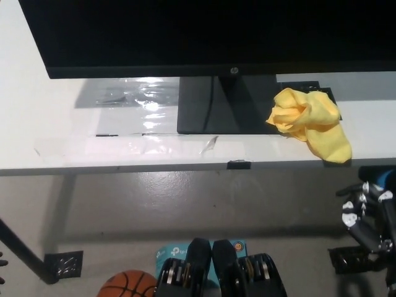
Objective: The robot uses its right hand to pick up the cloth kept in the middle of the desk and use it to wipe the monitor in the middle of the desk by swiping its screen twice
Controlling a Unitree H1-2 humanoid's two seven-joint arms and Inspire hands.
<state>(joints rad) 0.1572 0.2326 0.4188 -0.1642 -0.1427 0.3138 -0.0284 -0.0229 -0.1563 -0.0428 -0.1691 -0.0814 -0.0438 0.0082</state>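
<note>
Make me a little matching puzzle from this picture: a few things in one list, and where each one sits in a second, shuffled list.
Things:
1. yellow cloth
2. monitor
3. basketball
4. right hand

Places:
A. on the floor, lower left
B. below the desk edge, far right
C. standing mid-desk on a black base
D. crumpled on the desk, right of the base

Pairs: 1-D, 2-C, 3-A, 4-B

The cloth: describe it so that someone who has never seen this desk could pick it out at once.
A black monitor spans the top of the head view, standing on a white desk. Just right of its dark stand base, near the desk's front edge, lies the cloth, crumpled. It is bright yellow, the only coloured, soft thing on the desk.
</note>
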